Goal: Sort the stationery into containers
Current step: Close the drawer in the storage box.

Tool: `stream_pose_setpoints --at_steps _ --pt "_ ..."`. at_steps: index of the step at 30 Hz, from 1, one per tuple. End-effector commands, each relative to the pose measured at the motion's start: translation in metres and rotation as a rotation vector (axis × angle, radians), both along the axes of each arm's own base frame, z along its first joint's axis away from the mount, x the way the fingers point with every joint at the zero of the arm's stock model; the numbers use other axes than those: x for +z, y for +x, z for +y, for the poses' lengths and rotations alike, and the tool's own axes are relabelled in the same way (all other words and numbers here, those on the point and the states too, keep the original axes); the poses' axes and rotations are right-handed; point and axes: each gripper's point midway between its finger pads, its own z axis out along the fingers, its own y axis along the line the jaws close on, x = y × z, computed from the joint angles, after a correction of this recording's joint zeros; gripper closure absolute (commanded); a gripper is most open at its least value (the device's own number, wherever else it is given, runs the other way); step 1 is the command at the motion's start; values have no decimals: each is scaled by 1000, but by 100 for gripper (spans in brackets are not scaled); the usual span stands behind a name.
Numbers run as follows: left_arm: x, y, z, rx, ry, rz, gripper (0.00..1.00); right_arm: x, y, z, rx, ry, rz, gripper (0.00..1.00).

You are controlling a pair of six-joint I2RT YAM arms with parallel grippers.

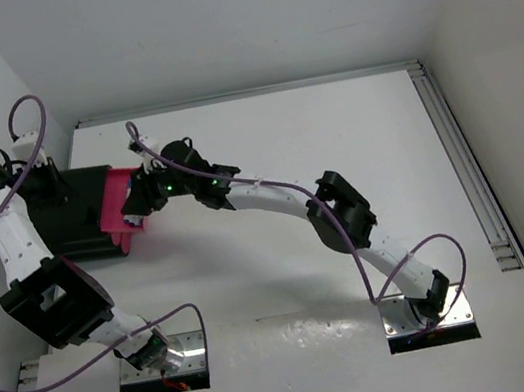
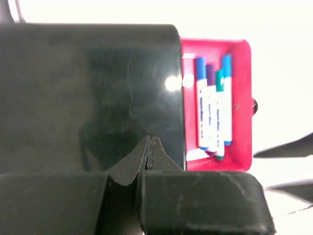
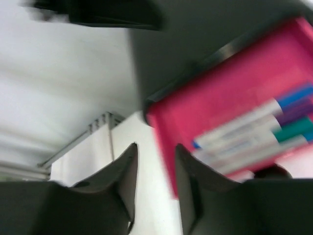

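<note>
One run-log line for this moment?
left hand: shut, by black box | right hand: open, at pink tray edge | pens: lying in pink tray

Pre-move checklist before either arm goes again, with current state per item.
1. Left gripper shut and empty: ok.
2. Right gripper jaws apart, nothing between them: ok.
3. Pens lying inside the pink tray: ok.
4. Tray pulled partly out of the black box: ok.
5. Tray flat on the table: cannot tell; in the top view it looks tipped.
6. Right gripper clear of the tray rim: cannot tell; the right wrist view is blurred and the rim is close to one finger.
</note>
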Motion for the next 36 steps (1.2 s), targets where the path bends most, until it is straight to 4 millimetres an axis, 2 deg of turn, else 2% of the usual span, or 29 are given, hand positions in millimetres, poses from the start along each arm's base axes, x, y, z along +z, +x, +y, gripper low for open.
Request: stream_pose_setpoints --at_steps 1,3,4,5,6,7,8,9,10,11,12,13,14,15,16,17,18,19,20,21,22,23,24,25,27,29,36 --pt "62 9 -11 -57 45 -202 98 144 -30 -7 84 242 -249 63" --pt "88 9 -19 -97 82 -282 98 164 -36 -12 97 264 -270 59" --pt "97 7 -23 -113 98 -305 98 183 -42 -20 99 280 -288 58" --pt "105 5 -36 -161 104 -315 98 192 -42 -25 90 277 -297 58" --pt "112 1 -45 -219 151 -330 98 185 -42 -30 85 224 -294 58" --pt "114 0 -65 -299 169 -336 98 202 -42 -45 65 218 -310 61" --pt "109 -6 -79 -345 169 -311 98 201 -38 -54 45 185 -308 63" --pt "112 -12 -86 -370 223 -313 99 172 -26 -70 9 84 -271 66" --pt "109 -14 -102 -418 232 -310 99 164 -23 -83 -10 40 -254 68" --pt "100 -17 -109 -435 235 -294 99 173 -21 -103 -35 24 -262 71" --pt "101 -23 -116 -440 258 -296 99 135 -19 -121 -46 -83 -218 71" --pt "97 -23 -129 -476 257 -295 100 145 -11 -149 -85 -92 -223 72" --pt "85 -27 -137 -485 239 -262 100 107 -10 -170 -90 -183 -186 73" --pt "78 -29 -143 -504 227 -241 100 97 2 -194 -131 -217 -184 72" --pt "71 -30 -156 -541 213 -226 100 88 3 -211 -150 -247 -177 72" --pt "62 -28 -159 -534 214 -196 100 75 -3 -238 -162 -288 -170 72" --pt "49 -28 -162 -535 211 -164 100 67 9 -264 -210 -311 -153 72" --pt "44 -24 -173 -561 221 -162 100 62 12 -280 -237 -327 -140 72" --pt "35 -21 -172 -537 239 -128 100 53 9 -303 -267 -348 -125 72" --pt "28 -20 -181 -558 245 -111 100 49 23 -330 -335 -358 -106 72" --pt "19 -14 -186 -556 264 -82 100 33 23 -347 -359 -383 -73 72" --pt "14 -12 -190 -556 277 -66 100 38 25 -363 -398 -375 -71 72" --pt "6 -11 -201 -578 293 -45 100 33 35 -387 -455 -382 -47 72" --pt "-3 -3 -197 -541 327 -17 100 24 33 -396 -465 -389 -19 72" --pt "-10 7 -203 -522 364 -15 100 26 38 -420 -526 -374 8 72" --pt "-22 17 -200 -473 409 25 100 22 35 -434 -550 -368 31 72" --pt "-41 51 -188 -363 503 111 100 14 26 -453 -603 -318 91 72"
